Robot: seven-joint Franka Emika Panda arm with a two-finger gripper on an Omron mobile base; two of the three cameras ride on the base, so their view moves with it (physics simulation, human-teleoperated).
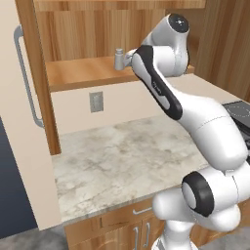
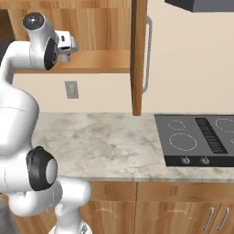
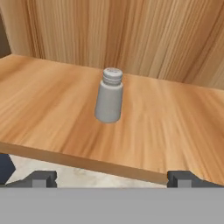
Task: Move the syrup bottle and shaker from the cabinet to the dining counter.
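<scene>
On the cabinet (image 1: 122, 73) shelf the shaker (image 3: 109, 95) stood untouched before the gripper (image 3: 112, 178), jaws wide and empty, the syrup bottle already gone from the shelf.

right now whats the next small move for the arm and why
Probably ease the gripper straight forward onto the shelf: the shaker stands upright ahead, centred between the wide-open fingertips, which are short of the shelf edge and not touching it.
</scene>
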